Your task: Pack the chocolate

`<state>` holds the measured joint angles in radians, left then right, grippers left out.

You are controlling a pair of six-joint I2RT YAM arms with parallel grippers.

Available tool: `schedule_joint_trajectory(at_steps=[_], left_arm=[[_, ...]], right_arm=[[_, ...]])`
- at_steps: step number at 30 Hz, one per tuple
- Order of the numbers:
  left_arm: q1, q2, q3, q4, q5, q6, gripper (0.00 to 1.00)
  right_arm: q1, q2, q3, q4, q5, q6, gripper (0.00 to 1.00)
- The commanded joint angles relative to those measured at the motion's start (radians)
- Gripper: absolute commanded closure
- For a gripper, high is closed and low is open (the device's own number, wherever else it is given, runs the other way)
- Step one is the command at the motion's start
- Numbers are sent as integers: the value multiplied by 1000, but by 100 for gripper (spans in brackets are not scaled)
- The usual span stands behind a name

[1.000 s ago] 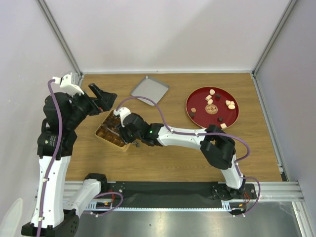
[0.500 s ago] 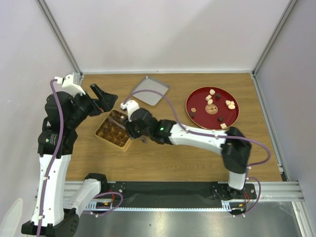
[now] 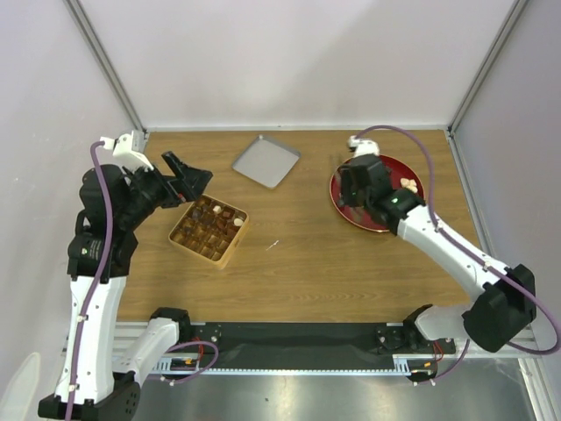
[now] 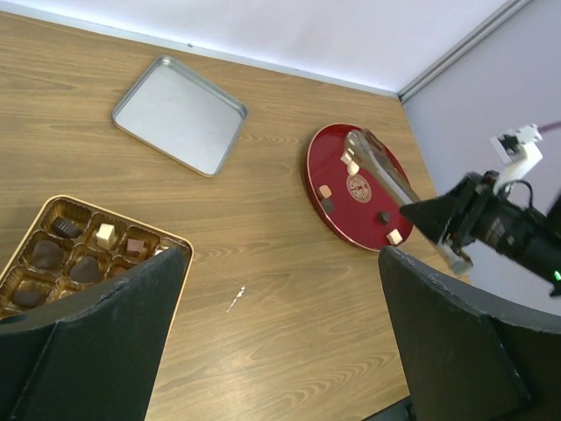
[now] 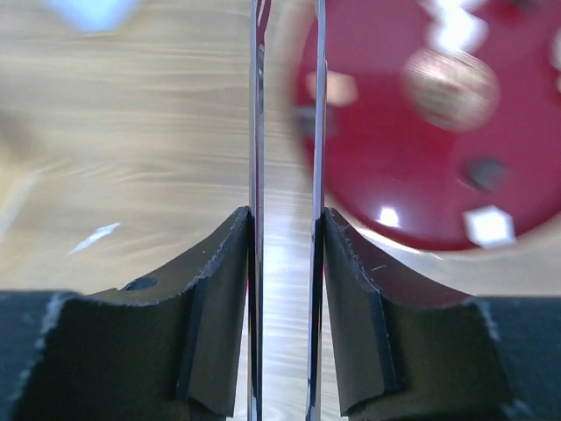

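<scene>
**Non-task items on work surface: six noted.**
Wooden table (image 3: pixel 307 281), grain running left to right, bounded by pale walls, with a metal rail (image 3: pixel 307 333) along the near edge. Silver tray (image 3: pixel 266 160), shallow with rounded corners, lies at the far centre, set askew to the table edges. Tan box (image 3: pixel 230 254), open with gridded compartments, lies left of centre and is also askew. Red plate (image 3: pixel 422 197) lies to the right, well apart from the box, with a round gold emblem (image 4: pixel 359 187) at its centre. Metal tongs (image 4: pixel 381 171) extend over the plate with their arms close together; contact with the plate cannot be determined. A small pale scrap (image 3: pixel 273 246) lies on bare wood between box and plate, nearer the box.
</scene>
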<state>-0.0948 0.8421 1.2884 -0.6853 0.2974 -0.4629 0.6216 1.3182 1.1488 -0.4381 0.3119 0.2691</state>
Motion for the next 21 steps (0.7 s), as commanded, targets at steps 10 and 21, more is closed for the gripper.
schedule_joint_trajectory(at_steps=[10, 21], left_arm=[[4, 6, -34, 61, 40, -11, 0], [4, 22, -47, 70, 28, -8, 0]], right_arm=[[-304, 140, -28, -45, -13, 21, 58], [-355, 237, -6, 19, -31, 19, 55]])
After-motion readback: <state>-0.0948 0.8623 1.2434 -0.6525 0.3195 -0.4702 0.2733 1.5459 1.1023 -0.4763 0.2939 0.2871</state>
